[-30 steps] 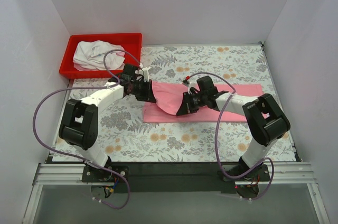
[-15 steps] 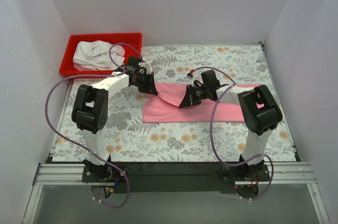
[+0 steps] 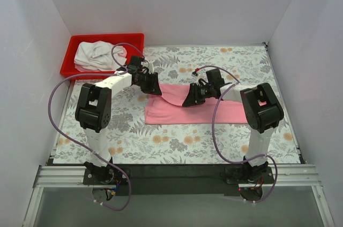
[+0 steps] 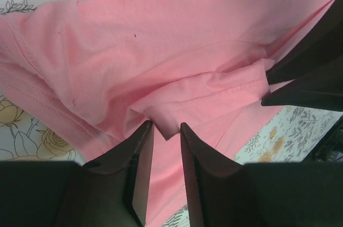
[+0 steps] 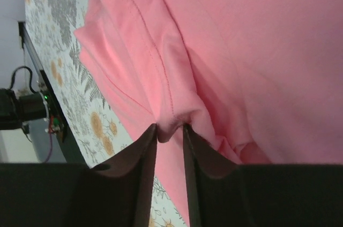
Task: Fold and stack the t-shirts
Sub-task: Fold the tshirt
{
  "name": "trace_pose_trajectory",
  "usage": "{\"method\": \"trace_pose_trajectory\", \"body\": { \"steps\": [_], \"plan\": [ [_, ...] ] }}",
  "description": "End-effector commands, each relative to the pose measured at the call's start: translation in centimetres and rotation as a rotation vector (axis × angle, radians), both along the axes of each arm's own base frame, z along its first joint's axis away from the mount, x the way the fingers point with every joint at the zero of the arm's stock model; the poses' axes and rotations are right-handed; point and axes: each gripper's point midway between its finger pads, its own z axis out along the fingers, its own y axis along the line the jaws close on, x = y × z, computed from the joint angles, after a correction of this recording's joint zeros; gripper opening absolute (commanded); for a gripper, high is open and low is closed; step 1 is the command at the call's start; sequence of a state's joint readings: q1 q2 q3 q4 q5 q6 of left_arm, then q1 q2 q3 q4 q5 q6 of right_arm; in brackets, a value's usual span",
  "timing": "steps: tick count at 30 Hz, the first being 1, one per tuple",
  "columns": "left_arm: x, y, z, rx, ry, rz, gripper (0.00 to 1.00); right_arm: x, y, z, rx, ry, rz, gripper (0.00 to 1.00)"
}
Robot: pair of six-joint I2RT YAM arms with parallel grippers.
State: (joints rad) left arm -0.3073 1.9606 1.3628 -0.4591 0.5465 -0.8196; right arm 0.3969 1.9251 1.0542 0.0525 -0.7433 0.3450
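The pink t-shirt [image 3: 177, 110] lies partly folded across the middle of the floral table. My left gripper [image 3: 155, 90] is opening on a fold of its cloth at the shirt's far left; the pinched pink cloth [image 4: 167, 125] sits between the tips in the left wrist view. My right gripper [image 3: 188, 102] is opening on a hemmed fold near the shirt's middle, and that cloth [image 5: 170, 125] bunches between the tips in the right wrist view. Both are letting go of a flap of cloth [image 3: 172, 94] lifted over the lower layer. The white t-shirt [image 3: 95, 54] lies crumpled in the red bin.
The red bin [image 3: 107, 39] stands at the table's back left. White walls close in the table on three sides. The floral table cover [image 3: 161, 141] stretches in front of the shirt. Purple cables loop off both arms.
Both grippers have carried the pinched pink cloth towards the back of the table, drawing the flap further over the shirt. The left arm's elbow has swung right.
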Motion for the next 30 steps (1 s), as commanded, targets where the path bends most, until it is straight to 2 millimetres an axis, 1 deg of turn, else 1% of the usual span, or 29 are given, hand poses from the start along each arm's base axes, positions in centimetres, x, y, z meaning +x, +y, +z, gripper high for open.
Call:
{"method": "trace_pose_trajectory", "body": {
  "steps": [1, 2, 3, 4, 5, 7, 8, 9, 10, 11, 12, 13, 14, 15, 16, 17, 18, 19, 20, 21, 22, 23, 24, 25, 26, 27, 28, 29, 30],
  "plan": [
    [1.8, -0.4, 2.9, -0.060, -0.061, 0.002, 0.26, 2.7, 0.0, 2.6, 0.043, -0.075, -0.021, 0.38],
    [2.3, -0.4, 3.3, -0.071, -0.070, 0.004, 0.27, 3.8, -0.5, 3.1, 0.043, -0.093, -0.048, 0.43],
    [2.6, -0.4, 3.6, -0.079, -0.077, 0.009, 0.27, 4.5, -0.8, 3.5, 0.049, -0.101, -0.064, 0.44],
    [2.9, -0.4, 4.0, -0.089, -0.085, 0.013, 0.27, 5.1, -1.1, 3.8, 0.054, -0.106, -0.078, 0.44],
    [3.5, -0.3, 4.8, -0.105, -0.104, 0.022, 0.27, 6.3, -1.9, 4.4, 0.054, -0.121, -0.110, 0.44],
    [4.1, -0.1, 5.8, -0.129, -0.116, 0.042, 0.28, 7.6, -3.0, 5.2, 0.055, -0.145, -0.151, 0.45],
    [4.6, 0.3, 6.6, -0.137, -0.135, 0.058, 0.29, 8.4, -4.0, 5.4, 0.056, -0.149, -0.179, 0.45],
    [4.7, 0.5, 7.1, -0.144, -0.146, 0.062, 0.29, 8.8, -4.5, 5.9, 0.059, -0.163, -0.192, 0.46],
    [4.7, 0.7, 7.3, -0.143, -0.149, 0.068, 0.29, 9.1, -5.0, 6.3, 0.060, -0.171, -0.204, 0.46],
    [4.6, 0.9, 8.0, -0.146, -0.165, 0.074, 0.29, 9.5, -5.9, 6.4, 0.056, -0.176, -0.224, 0.46],
    [4.2, 1.1, 7.8, -0.146, -0.159, 0.078, 0.29, 9.5, -6.4, 6.5, 0.056, -0.181, -0.230, 0.46],
    [3.8, 1.2, 8.0, -0.146, -0.159, 0.080, 0.29, 9.5, -6.9, 7.2, 0.058, -0.200, -0.234, 0.46],
    [3.4, 1.3, 8.8, -0.148, -0.174, 0.079, 0.29, 9.5, -7.9, 7.2, 0.049, -0.188, -0.245, 0.46],
    [2.8, 1.5, 8.9, -0.143, -0.174, 0.073, 0.29, 9.4, -8.6, 7.7, 0.027, -0.248, -0.212, 0.45],
    [1.9, 1.8, 9.2, -0.135, -0.183, 0.061, 0.29, 9.7, -9.3, 8.5, 0.004, -0.284, -0.194, 0.45],
    [1.3, 1.9, 9.3, -0.126, -0.182, 0.053, 0.29, 8.3, -10.8, 7.5, -0.061, -0.221, -0.170, 0.45],
    [0.2, 2.0, 9.0, -0.110, -0.163, 0.048, 0.29, 8.4, -11.8, 7.5, -0.130, -0.319, -0.087, 0.43],
    [-0.9, 2.5, 8.7, -0.079, -0.162, 0.054, 0.30, 8.9, -13.3, 7.8, -0.225, -0.357, -0.062, 0.43],
    [-2.1, 2.3, 7.9, -0.038, -0.158, 0.033, 0.30, 7.2, -14.6, 6.9, -0.305, -0.298, -0.018, 0.42],
    [-3.3, 2.4, 7.0, 0.005, -0.133, 0.023, 0.31, 6.8, -15.7, 6.3, -0.370, -0.295, 0.015, 0.40],
    [-4.3, 3.0, 5.6, 0.075, -0.118, 0.026, 0.31, 6.7, -17.7, 5.5, -0.478, -0.339, 0.067, 0.40],
    [-5.7, 2.3, 4.7, 0.113, -0.096, -0.008, 0.31, 6.3, -19.1, 4.9, -0.537, -0.332, 0.081, 0.40],
    [-7.0, 2.3, 3.8, 0.152, -0.068, -0.034, 0.31, 5.5, -20.4, 4.3, -0.593, -0.312, 0.108, 0.40],
    [-8.3, 2.3, 2.6, 0.187, -0.040, -0.052, 0.31, 5.3, -22.6, 3.6, -0.674, -0.319, 0.131, 0.40],
    [-9.4, 1.8, 1.8, 0.221, -0.034, -0.084, 0.31, 4.7, -23.6, 3.0, -0.709, -0.305, 0.149, 0.40],
    [-10.0, 1.7, 1.2, 0.245, -0.036, -0.094, 0.33, 4.2, -24.6, 2.5, -0.740, -0.292, 0.160, 0.40],
    [-10.3, 1.6, 0.8, 0.269, -0.048, -0.102, 0.38, 4.0, -26.1, 2.1, -0.804, -0.287, 0.180, 0.40],
    [-10.7, 1.4, 0.2, 0.315, -0.061, -0.117, 0.38, 3.6, -26.6, 1.7, -0.827, -0.276, 0.197, 0.40],
    [-10.7, 1.3, 0.0, 0.331, -0.067, -0.120, 0.39, 3.4, -28.0, 1.5, -0.851, -0.259, 0.180, 0.40]
  ]
}}
